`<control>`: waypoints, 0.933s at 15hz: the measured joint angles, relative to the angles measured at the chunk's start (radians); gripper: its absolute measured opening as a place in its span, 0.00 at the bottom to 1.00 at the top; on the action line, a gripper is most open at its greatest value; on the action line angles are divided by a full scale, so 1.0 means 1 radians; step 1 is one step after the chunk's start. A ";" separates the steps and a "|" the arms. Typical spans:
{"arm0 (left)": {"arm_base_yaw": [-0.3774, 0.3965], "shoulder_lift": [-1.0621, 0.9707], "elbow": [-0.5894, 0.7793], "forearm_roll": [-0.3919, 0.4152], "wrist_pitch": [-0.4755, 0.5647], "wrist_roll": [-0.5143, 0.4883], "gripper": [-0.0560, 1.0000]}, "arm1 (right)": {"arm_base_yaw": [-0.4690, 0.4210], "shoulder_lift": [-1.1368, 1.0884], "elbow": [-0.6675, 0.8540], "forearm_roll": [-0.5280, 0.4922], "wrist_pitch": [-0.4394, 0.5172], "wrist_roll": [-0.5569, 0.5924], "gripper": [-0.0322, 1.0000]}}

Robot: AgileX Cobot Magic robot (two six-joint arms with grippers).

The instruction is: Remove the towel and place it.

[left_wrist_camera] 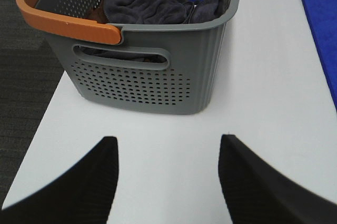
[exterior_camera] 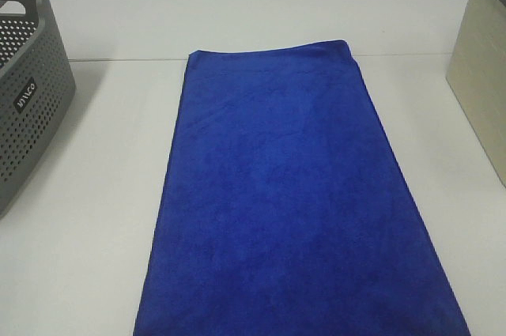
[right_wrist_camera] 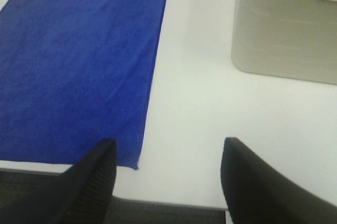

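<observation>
The towel (exterior_camera: 296,201) lies spread flat down the middle of the white table (exterior_camera: 103,194), its long sides running from the near edge toward the far one and its near end reaching the near edge — a placement that looks finished, since no fold or bunch is left in it. The grey perforated basket (exterior_camera: 28,91) stands at the table's left edge; the left wrist view shows other cloths (left_wrist_camera: 152,5) still heaped inside it, which suggests it is the source the towel came out of. A beige bin (exterior_camera: 482,67) stands at the right edge, well apart from the towel. The left end effector (left_wrist_camera: 168,182) hangs over bare table near the basket, fingers apart and holding nothing. The right end effector (right_wrist_camera: 168,182) stands wide and empty just beside the towel's near right corner — probably backed clear so the cloth stays undisturbed.
</observation>
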 joint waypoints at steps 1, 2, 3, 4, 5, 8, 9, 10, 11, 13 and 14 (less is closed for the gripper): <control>0.000 -0.040 0.004 -0.001 0.000 -0.001 0.55 | 0.000 0.000 0.032 0.000 0.000 -0.008 0.61; 0.000 -0.055 0.005 -0.007 0.000 -0.002 0.55 | 0.000 0.000 0.064 0.000 -0.027 -0.042 0.61; 0.000 -0.055 0.005 -0.007 0.000 -0.002 0.55 | 0.000 0.000 0.064 0.000 -0.027 -0.042 0.61; 0.000 -0.055 0.005 -0.038 0.000 0.013 0.55 | 0.000 0.000 0.095 0.000 -0.104 -0.049 0.61; 0.000 -0.055 0.005 -0.052 0.000 0.026 0.55 | 0.000 0.000 0.098 0.000 -0.107 -0.049 0.61; 0.000 -0.055 0.005 -0.080 0.000 0.047 0.55 | 0.000 0.000 0.100 0.000 -0.109 -0.049 0.61; 0.000 -0.055 0.005 -0.082 0.000 0.048 0.55 | 0.000 0.000 0.100 0.000 -0.109 -0.047 0.61; 0.000 -0.055 0.005 -0.082 0.000 0.051 0.55 | 0.000 0.000 0.100 0.000 -0.109 -0.046 0.61; 0.000 -0.055 0.005 -0.083 0.000 0.051 0.55 | 0.000 0.000 0.100 0.000 -0.109 -0.046 0.61; 0.000 -0.055 0.005 -0.083 0.000 0.051 0.55 | 0.000 0.000 0.100 0.000 -0.109 -0.046 0.61; 0.002 -0.055 0.005 -0.085 0.000 0.051 0.55 | 0.000 0.000 0.100 0.000 -0.109 -0.046 0.61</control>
